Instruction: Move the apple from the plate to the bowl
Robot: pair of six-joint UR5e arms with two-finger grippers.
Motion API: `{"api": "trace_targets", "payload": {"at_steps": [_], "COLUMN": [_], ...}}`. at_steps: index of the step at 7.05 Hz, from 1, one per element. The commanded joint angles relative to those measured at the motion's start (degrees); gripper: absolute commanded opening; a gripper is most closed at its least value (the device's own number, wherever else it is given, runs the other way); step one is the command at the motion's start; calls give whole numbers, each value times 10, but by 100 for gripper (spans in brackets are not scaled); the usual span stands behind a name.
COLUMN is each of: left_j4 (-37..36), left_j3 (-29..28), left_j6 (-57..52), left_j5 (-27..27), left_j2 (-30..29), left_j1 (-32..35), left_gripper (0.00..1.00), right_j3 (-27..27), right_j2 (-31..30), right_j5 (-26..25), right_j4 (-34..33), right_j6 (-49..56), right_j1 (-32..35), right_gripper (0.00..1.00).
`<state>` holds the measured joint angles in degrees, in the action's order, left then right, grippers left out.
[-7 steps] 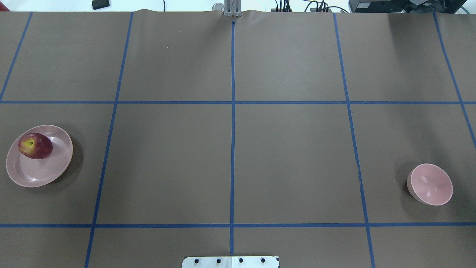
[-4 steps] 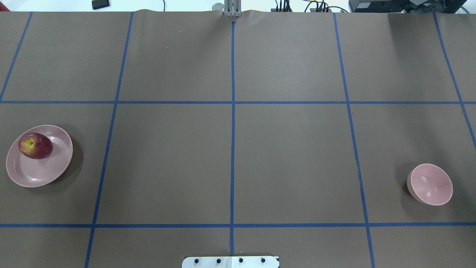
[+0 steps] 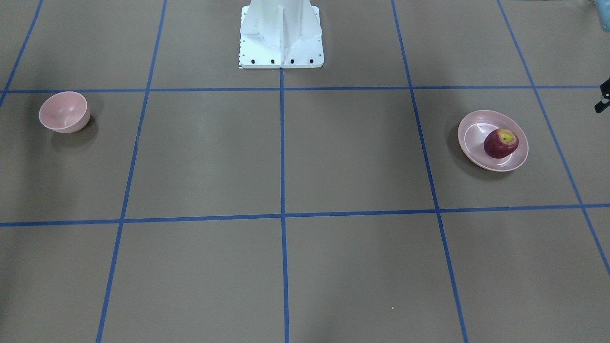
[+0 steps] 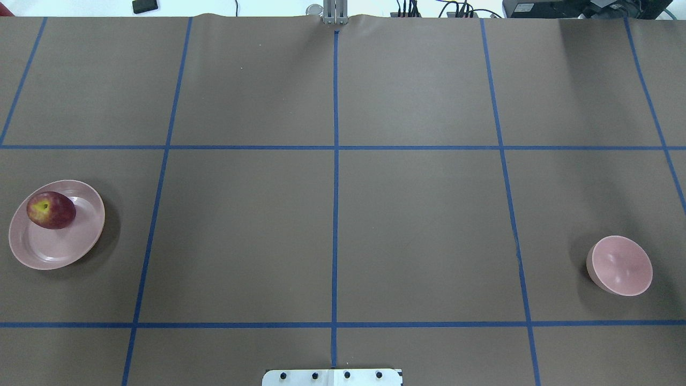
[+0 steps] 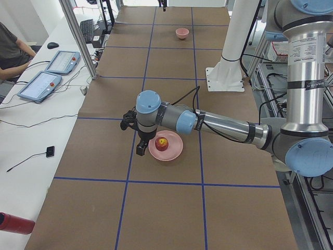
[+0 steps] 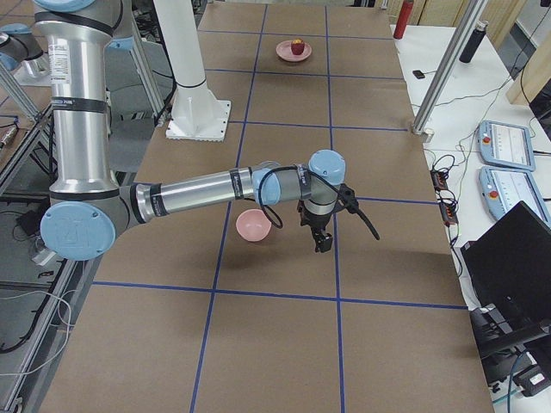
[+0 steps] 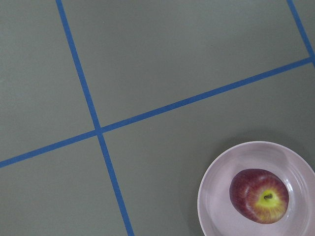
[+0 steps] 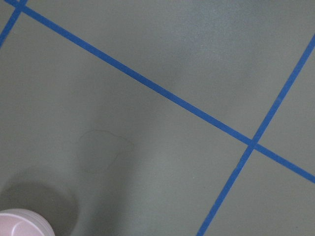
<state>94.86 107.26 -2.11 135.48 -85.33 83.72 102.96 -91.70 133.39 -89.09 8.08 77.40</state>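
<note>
— Where's the fruit?

— I see the dark red round apple (image 4: 51, 210) with its yellow-green stem patch lying on the wide, shallow pale pink plate (image 4: 59, 252), toward the rim, at my left end of the brown paper worktop (image 4: 418, 225). The small, deep pale pink bowl (image 4: 621, 265) sits well apart at the right end, with nothing in it.

— And your left arm?

— The left arm (image 5: 218, 125) reaches out nearly level, wrist bent down, so the left pincer (image 5: 140, 148) points at the worktop. It hangs raised and off to one side of the plate, clear of the apple; its wrist camera catches the apple in the lower right corner.

— Jaws apart or together?

— I cannot tell; only the side camera shows them.

— The right side?

— The right arm (image 6: 198, 191) is posed likewise, the right pincer (image 6: 319, 241) hanging near the bowl, off to its side. I cannot tell how its jaws stand either.
</note>
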Motion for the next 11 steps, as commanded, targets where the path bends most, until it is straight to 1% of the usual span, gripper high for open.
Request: {"api": "trace_targets", "payload": {"at_steps": [1, 2, 3, 5, 7, 9, 10, 11], "left_j4": [1, 5, 6, 5, 5, 5, 5, 5], "left_j3": [-2, 6, 9, 11, 11, 11, 14, 22], "left_j6": [52, 71, 73, 77, 78, 78, 79, 80], "left_j5": [-3, -4, -5, -4, -4, -3, -3, -3], "left_j2": [0, 0, 0, 2, 1, -3, -3, -2], "left_j1": [0, 0, 0, 0, 0, 0, 0, 0], "left_gripper": [98, 98, 98, 98, 98, 98, 98, 98], "right_j3": [0, 1, 1, 2, 1, -1, -3, -11], "right_j2": [-75, -100, -114, -136, -145, -146, -146, -146], "right_j5": [1, -10, -10, -5, -5, -5, -5, -5], "right_j4": [242, 301, 310, 311, 311, 309, 308, 307], "right_j6": [-268, -342, -359, -359, -355, -353, -353, -353], "right_j1": [-78, -120, -146, -179, -197, -214, -215, -219], "right_gripper": [100, 100, 100, 100, 100, 97, 75, 63]}}
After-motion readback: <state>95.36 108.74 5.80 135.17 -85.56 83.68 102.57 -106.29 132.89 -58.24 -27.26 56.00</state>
